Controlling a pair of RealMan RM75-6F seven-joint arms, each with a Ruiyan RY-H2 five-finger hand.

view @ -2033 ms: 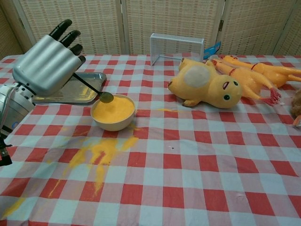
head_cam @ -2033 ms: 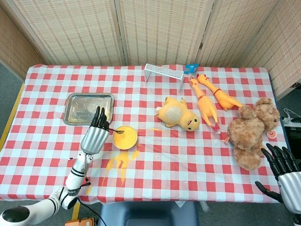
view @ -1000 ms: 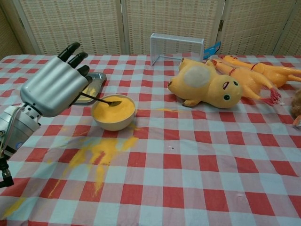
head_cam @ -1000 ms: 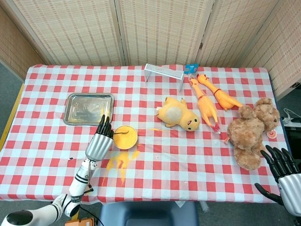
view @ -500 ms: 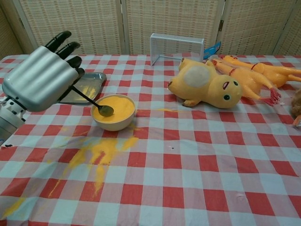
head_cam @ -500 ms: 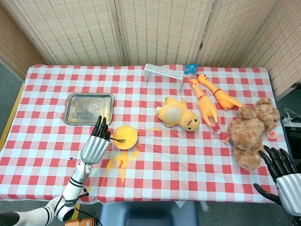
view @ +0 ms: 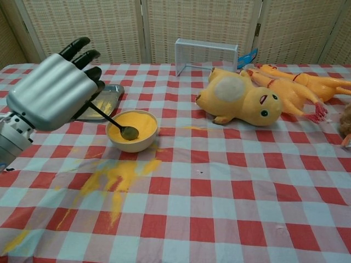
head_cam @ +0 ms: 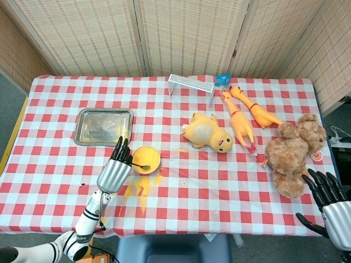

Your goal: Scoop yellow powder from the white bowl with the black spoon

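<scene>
A white bowl (view: 132, 142) (head_cam: 154, 162) full of yellow powder (view: 140, 121) stands on the checked cloth, left of centre. My left hand (view: 54, 92) (head_cam: 115, 169) hovers at its left side and holds the black spoon (view: 112, 122) by the handle. The spoon slants down and its tip (view: 129, 132) (head_cam: 145, 166) sits in the powder near the bowl's front. My right hand (head_cam: 329, 205) hangs off the table's right front corner, fingers apart, holding nothing.
Spilled yellow powder (view: 112, 178) streaks the cloth in front of the bowl. A metal tray (head_cam: 103, 126) lies behind my left hand. A yellow duck toy (view: 238, 101), rubber chickens (head_cam: 241, 118), a wire rack (head_cam: 191, 83) and a brown teddy (head_cam: 293, 153) fill the right half.
The spoon came over the bowl's rim from the left and dipped into the powder. In the last half second the tip slid slightly right and forward. The right hand barely moved.
</scene>
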